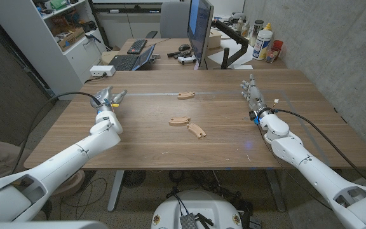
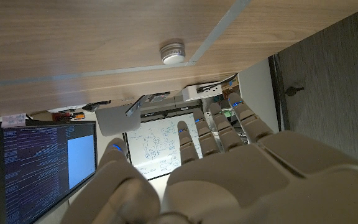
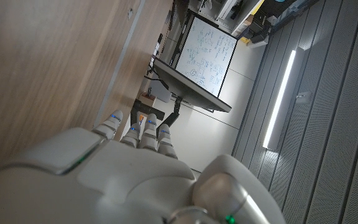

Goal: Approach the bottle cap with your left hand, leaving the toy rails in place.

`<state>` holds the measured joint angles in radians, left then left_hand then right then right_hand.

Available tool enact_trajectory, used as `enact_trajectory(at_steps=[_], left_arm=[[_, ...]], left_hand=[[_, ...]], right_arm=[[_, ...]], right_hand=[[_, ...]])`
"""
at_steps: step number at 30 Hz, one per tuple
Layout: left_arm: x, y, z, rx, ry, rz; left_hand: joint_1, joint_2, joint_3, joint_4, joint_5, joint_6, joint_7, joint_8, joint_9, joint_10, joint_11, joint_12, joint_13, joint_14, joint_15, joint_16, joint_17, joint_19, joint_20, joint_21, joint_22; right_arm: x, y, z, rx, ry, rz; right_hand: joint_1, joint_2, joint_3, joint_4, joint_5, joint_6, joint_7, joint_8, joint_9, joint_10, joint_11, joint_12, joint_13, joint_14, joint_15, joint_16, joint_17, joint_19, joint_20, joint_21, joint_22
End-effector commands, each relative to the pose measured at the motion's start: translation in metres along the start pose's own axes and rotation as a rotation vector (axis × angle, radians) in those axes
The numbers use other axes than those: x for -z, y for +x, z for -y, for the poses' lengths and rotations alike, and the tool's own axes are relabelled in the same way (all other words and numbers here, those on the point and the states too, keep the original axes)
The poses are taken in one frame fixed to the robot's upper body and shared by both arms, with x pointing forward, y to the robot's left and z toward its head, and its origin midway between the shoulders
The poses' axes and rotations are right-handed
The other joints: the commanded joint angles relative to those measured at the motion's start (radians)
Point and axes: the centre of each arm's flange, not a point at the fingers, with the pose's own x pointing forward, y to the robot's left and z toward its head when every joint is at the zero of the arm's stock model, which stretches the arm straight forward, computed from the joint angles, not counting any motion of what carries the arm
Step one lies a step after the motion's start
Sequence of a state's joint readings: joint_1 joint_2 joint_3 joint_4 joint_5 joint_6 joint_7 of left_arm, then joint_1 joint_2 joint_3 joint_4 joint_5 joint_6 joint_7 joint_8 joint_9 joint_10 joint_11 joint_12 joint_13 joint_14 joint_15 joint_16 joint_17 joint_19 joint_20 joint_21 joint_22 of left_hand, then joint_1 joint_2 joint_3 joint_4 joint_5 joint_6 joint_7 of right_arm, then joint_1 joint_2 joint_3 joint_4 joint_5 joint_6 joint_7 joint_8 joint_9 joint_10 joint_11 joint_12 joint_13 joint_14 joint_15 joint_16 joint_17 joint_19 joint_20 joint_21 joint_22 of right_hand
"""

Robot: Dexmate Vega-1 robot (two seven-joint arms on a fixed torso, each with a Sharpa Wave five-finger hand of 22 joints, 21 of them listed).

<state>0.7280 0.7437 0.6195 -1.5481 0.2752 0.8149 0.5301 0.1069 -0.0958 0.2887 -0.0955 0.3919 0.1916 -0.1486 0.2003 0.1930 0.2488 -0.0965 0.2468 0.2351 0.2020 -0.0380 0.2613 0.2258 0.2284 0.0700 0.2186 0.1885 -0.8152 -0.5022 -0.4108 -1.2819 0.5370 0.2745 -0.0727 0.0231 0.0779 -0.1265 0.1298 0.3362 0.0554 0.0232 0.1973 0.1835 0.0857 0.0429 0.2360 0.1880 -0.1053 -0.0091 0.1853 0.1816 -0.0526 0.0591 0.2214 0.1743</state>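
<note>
Approaching is judged incomplete: left hand, released w/ fingers apart, is held short of bottle cap nr desk's far-left edge; toy rails are left mid-desk.

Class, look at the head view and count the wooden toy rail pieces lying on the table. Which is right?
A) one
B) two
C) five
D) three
D: three curved rail pieces lie on the table, apart from one another: one farther back, one in the middle and one just nearer; neither the left hand nor the right hand touches any.
</note>
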Motion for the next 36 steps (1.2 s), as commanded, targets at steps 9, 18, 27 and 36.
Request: enact_trajectory(at_steps=[9, 18, 27, 36], left_arm=[[0.002, 0.013, 0.001, -0.001, 0.019, -0.024], [-0.004, 0.022, 0.002, 0.014, 0.037, -0.017], [-0.014, 0.030, 0.003, 0.023, 0.040, -0.018], [-0.022, 0.034, 0.004, 0.021, 0.042, -0.013]], left_hand=[[-0.011, -0.018, -0.015, 0.000, -0.006, 0.005, -0.004, 0.009, 0.004, 0.004, -0.010, -0.002, 0.003, 0.003, -0.038, 0.009, 0.002, 0.012, -0.003, 0.005, 0.005], [-0.016, -0.022, -0.021, 0.002, -0.007, 0.004, -0.004, 0.008, 0.005, -0.001, -0.008, -0.005, 0.004, -0.002, -0.038, 0.007, 0.003, 0.012, -0.004, 0.005, 0.006], [-0.015, -0.016, -0.021, 0.002, -0.006, 0.003, -0.010, 0.008, 0.005, 0.005, -0.017, -0.004, 0.005, 0.002, -0.046, 0.008, 0.002, 0.021, -0.011, 0.007, 0.006], [-0.010, 0.001, -0.016, 0.004, -0.003, 0.005, -0.011, 0.009, 0.006, 0.006, -0.018, -0.004, 0.006, 0.003, -0.046, 0.009, 0.002, 0.021, -0.011, 0.006, 0.007]], right_arm=[[-0.001, 0.001, -0.001, -0.003, -0.009, -0.003], [-0.002, 0.002, 0.000, -0.009, -0.011, -0.004], [-0.002, 0.002, 0.003, 0.000, -0.007, -0.008], [-0.001, 0.003, 0.007, 0.010, -0.002, -0.008]], right_hand=[[0.011, 0.040, 0.008, 0.004, 0.006, 0.007, 0.000, -0.003, 0.003, 0.003, -0.005, 0.001, 0.003, 0.002, 0.002, 0.001, 0.001, 0.006, 0.002, -0.003, 0.006], [0.011, 0.040, 0.009, 0.004, 0.006, 0.007, -0.001, -0.003, 0.003, 0.003, -0.002, 0.000, 0.003, 0.003, 0.001, 0.001, 0.001, 0.006, 0.002, -0.005, 0.006], [0.011, 0.040, 0.009, 0.004, 0.006, 0.007, -0.001, -0.003, 0.003, 0.004, -0.004, 0.000, 0.003, 0.002, 0.001, 0.001, 0.001, 0.007, 0.002, -0.006, 0.006], [0.011, 0.040, 0.009, 0.004, 0.006, 0.006, -0.001, -0.004, 0.003, 0.004, -0.007, 0.000, 0.003, 0.002, 0.001, 0.001, 0.001, 0.007, 0.003, -0.007, 0.006]])
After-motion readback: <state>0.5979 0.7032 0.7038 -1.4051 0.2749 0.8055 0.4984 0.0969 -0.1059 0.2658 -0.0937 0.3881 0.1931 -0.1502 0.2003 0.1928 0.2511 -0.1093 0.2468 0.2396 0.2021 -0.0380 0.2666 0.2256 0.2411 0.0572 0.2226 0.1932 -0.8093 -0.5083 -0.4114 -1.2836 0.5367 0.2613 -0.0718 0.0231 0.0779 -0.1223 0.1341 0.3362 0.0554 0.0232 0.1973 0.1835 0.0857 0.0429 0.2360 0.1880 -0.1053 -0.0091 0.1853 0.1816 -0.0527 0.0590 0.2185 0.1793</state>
